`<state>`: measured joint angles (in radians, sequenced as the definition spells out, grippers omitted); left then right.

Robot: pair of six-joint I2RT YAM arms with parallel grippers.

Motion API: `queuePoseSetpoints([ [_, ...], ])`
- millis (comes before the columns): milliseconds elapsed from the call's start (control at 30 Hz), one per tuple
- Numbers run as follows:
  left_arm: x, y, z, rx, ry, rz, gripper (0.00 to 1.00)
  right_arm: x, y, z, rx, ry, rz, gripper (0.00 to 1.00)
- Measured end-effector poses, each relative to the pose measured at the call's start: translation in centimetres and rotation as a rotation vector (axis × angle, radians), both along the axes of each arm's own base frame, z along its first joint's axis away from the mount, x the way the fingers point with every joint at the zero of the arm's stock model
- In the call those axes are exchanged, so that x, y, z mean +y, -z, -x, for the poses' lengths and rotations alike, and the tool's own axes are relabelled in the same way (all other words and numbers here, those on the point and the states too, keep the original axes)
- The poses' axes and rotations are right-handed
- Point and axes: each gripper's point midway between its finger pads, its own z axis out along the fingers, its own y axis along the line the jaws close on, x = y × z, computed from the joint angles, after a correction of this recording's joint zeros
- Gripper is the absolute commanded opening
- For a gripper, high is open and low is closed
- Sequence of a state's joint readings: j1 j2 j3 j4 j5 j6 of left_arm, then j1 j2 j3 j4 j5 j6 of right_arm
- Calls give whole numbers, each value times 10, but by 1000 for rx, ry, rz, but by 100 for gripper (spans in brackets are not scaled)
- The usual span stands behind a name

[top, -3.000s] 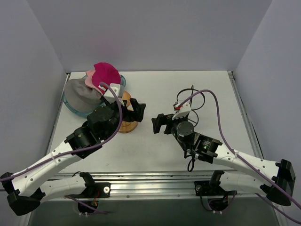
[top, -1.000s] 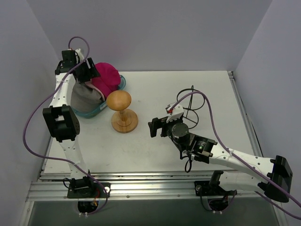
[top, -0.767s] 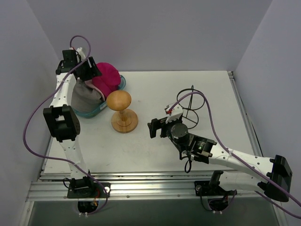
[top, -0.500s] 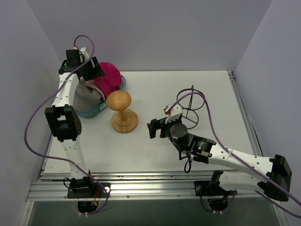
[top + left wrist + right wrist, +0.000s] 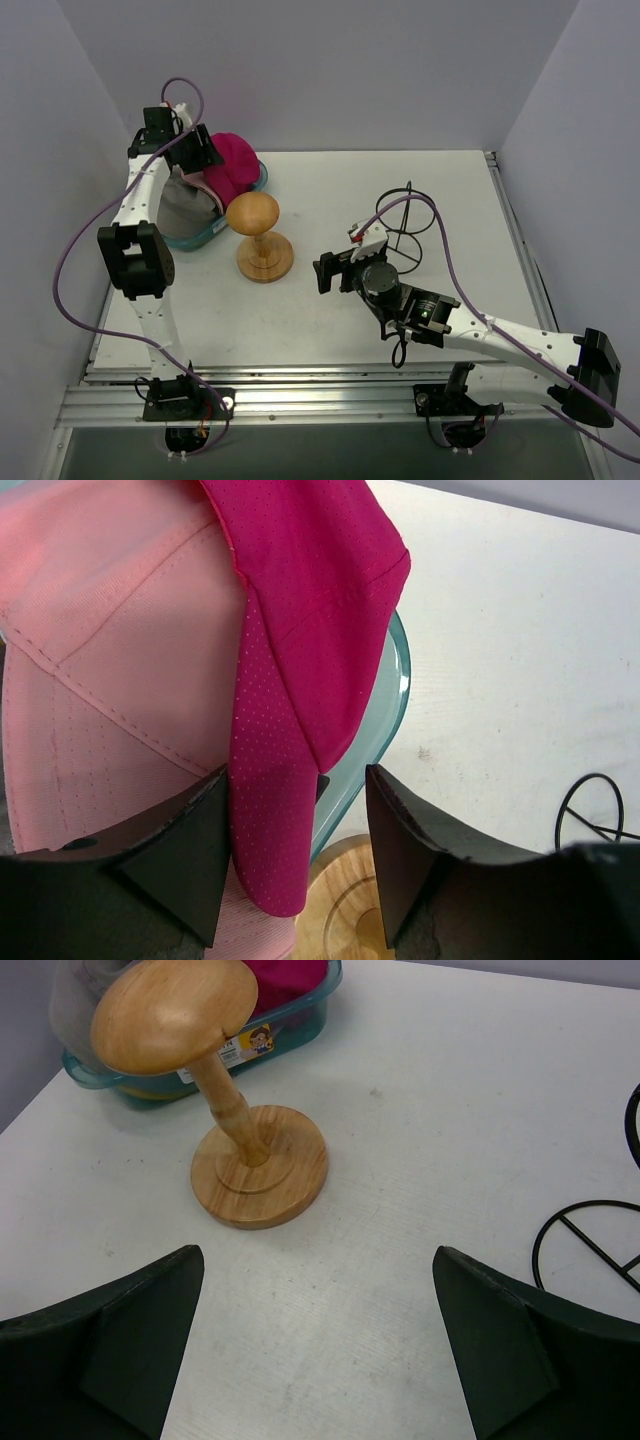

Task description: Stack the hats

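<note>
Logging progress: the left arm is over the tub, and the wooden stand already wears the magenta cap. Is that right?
Not quite. The wooden stand is bare, as the right wrist view shows; the magenta cap is on the pile in the tub, under the left arm.

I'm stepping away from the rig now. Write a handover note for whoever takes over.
Left gripper: open, with the magenta cap's edge hanging between its fingers, over the tub.
Right gripper: open and empty, above the table, facing the wooden stand.
Hats: magenta cap, pink cap and grey cap are piled at the tub.
Done: nothing stacked; the stand is bare.
Left: every hat.
</note>
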<state>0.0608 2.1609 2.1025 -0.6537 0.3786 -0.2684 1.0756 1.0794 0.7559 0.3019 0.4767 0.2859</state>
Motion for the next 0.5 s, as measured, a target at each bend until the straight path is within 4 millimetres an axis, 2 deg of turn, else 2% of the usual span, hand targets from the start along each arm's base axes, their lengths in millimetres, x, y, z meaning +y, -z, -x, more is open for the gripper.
queuePoseSetpoints([
  [33, 0, 0, 0, 2, 1, 0, 60, 0, 0, 0, -1, 2, 0, 94],
  [67, -1, 1, 1, 5, 2, 1, 52, -1, 0, 0, -1, 4, 1, 94],
  [133, -1, 3, 2, 11, 3, -1, 44, -1, 0, 0, -2, 5, 1, 94],
  [167, -1, 4, 2, 15, 4, -1, 35, -1, 0, 0, -2, 5, 1, 94],
  [367, -5, 4, 4, 21, 21, 16, 10, 1, 4, 0, 3, 6, 14, 94],
  [400, -7, 3, 5, 22, 26, 28, 3, 1, 5, 0, 4, 7, 17, 94],
  [500, -16, 1, 6, 27, 41, 64, 2, 0, 6, 0, 4, 8, 24, 94],
])
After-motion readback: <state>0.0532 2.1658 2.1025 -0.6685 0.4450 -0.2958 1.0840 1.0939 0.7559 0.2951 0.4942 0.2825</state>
